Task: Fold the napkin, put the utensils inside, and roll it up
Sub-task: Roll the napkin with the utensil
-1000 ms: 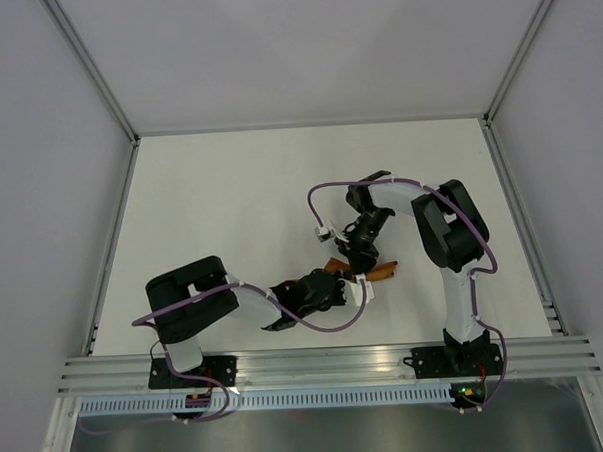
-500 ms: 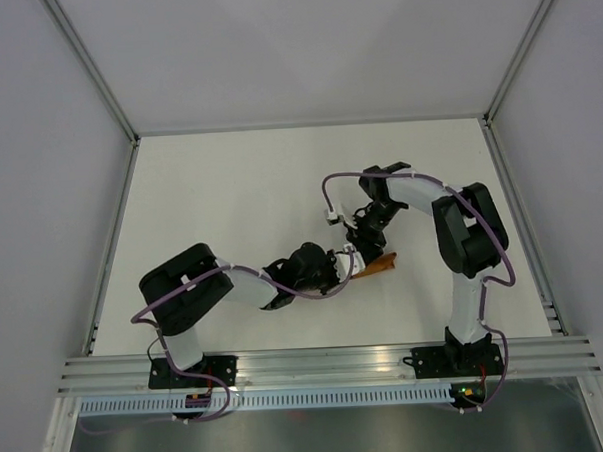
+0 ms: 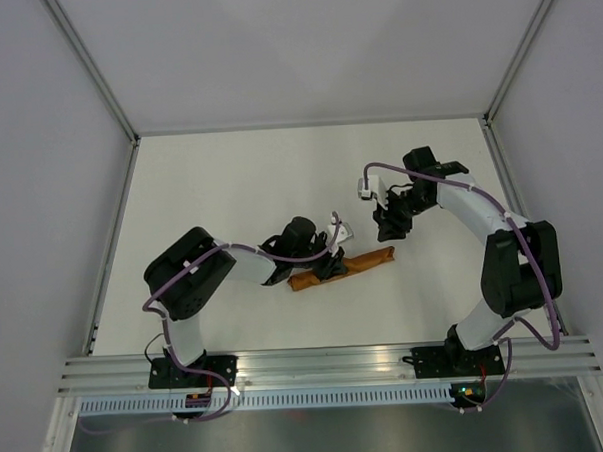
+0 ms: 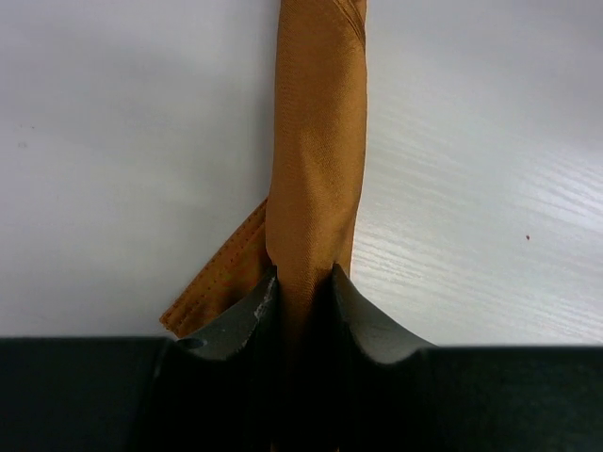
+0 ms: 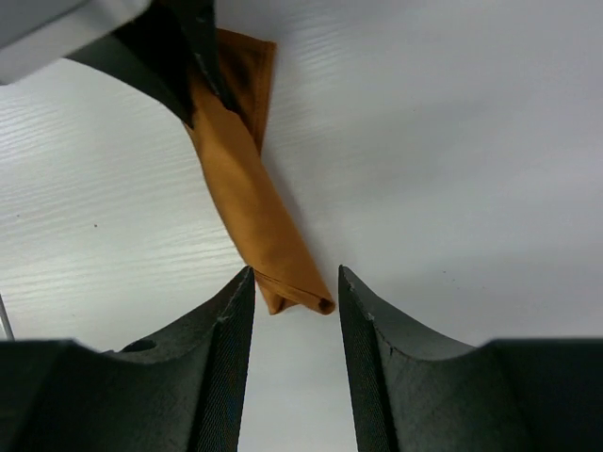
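Observation:
The rust-brown napkin (image 3: 355, 266) lies on the white table rolled into a long narrow roll. My left gripper (image 3: 332, 262) is shut on the roll near its middle; in the left wrist view the roll (image 4: 317, 141) runs up from between my fingers, a loose hemmed corner sticking out at the left. My right gripper (image 3: 390, 232) is open and empty, just above the roll's right end. In the right wrist view the roll's end (image 5: 283, 273) lies between and beyond my fingertips (image 5: 236, 301). The fork is hidden.
The white table (image 3: 229, 179) is fenced by a metal frame with grey walls. An aluminium rail (image 3: 328, 363) runs along the near edge by the arm bases.
My right gripper has let go of the roll and lifted away to the upper right. My left gripper has stayed nearly in place on the roll, which now lies stretched out.

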`<state>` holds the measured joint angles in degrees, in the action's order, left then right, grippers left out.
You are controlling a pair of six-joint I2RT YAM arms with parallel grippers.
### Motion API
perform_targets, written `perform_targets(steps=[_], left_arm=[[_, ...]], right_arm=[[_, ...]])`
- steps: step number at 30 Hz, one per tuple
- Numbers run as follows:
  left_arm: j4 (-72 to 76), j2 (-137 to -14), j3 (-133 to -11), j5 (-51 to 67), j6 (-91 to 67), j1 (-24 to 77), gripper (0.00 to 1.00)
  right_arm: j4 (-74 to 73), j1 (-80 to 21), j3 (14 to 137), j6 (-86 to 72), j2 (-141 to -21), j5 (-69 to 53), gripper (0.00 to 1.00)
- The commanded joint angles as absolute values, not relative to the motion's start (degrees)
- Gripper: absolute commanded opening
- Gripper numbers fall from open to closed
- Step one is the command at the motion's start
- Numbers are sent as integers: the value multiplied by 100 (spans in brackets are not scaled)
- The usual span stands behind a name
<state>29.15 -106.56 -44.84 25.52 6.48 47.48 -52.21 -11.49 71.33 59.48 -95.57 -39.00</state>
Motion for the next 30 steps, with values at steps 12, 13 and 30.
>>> perform_targets(steps=[12, 13, 30], left_arm=[[1082, -11601, -5282, 2602, -649, 4623, 2], [1055, -11602, -5300, 2462, -763, 4632, 2], [387, -11689, -5300, 106, -3137, 4623, 2]], right_arm=[[-4465, -1187, 6337, 5424, -9088, -3665, 46], [-4413, -1187, 6320, 5371, -9097, -3622, 46], [-4140, -1230, 6232, 4607, -9395, -3183, 45]])
